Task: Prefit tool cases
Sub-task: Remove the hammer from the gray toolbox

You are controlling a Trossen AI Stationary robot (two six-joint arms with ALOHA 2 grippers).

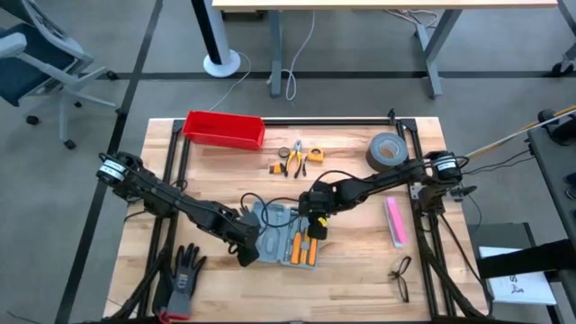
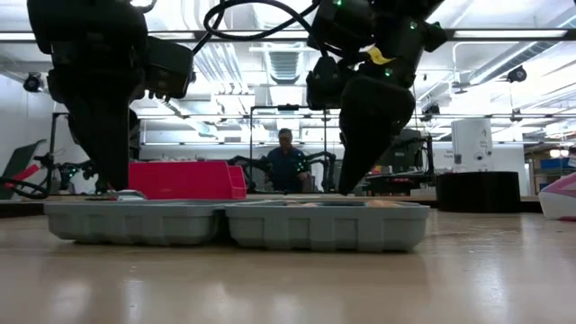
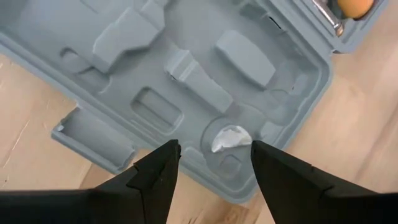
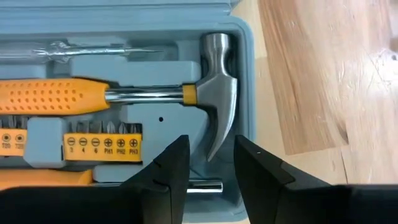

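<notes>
The grey-blue case [image 1: 279, 236] lies opened flat near the middle of the wooden bench [image 1: 360, 279], both halves facing up. The left gripper [image 3: 214, 163] hangs over the half with empty moulded slots, its fingers spread apart with nothing between them; below the gap sits a round recess with a scrap of something pale and shiny in it. The right gripper [image 4: 210, 163] hovers over the other half, fingers parted and holding nothing, just above the steel head of a hammer [image 4: 214, 93] with a yellow grip that lies seated in its slot. Beside the hammer's shaft a yellow bit holder [image 4: 102, 146] carries small markings; I can read "PH1", "PH2" and "PH3" on the bits at one end, the rest are slot symbols and digits too small to be sure of. A clear-handled tool sits in the slot along the case's edge.

From table height the case reads as two shallow grey trays [image 2: 243, 225] side by side, an arm coming down over each.

Elsewhere on the bench: a red bin [image 1: 224, 129] at the far edge, loose pliers and orange-handled tools [image 1: 295, 158] near it, a roll of grey tape [image 1: 388, 150], a pink item [image 1: 395, 220], spectacles [image 1: 400, 277] and a dark glove [image 1: 184, 270]. A person [image 2: 286, 164] sits in the room behind.
</notes>
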